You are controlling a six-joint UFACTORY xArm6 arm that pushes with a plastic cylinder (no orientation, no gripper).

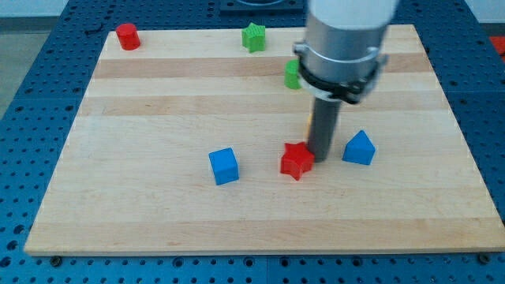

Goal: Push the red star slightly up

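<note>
The red star (pixel 296 161) lies on the wooden board (pixel 158 213) a little right of centre, toward the view's bottom. My tip (pixel 321 152) stands just to the star's right, at its upper right edge, touching or almost touching it. The rod rises into the grey arm body above.
A blue cube (pixel 224 166) lies left of the star. A blue triangular block (pixel 359 148) lies right of my tip. A green block (pixel 293 75) is partly hidden behind the arm. A green star (pixel 253 37) and a red cylinder (pixel 128 36) sit near the top edge. A yellow sliver (pixel 309 124) shows behind the rod.
</note>
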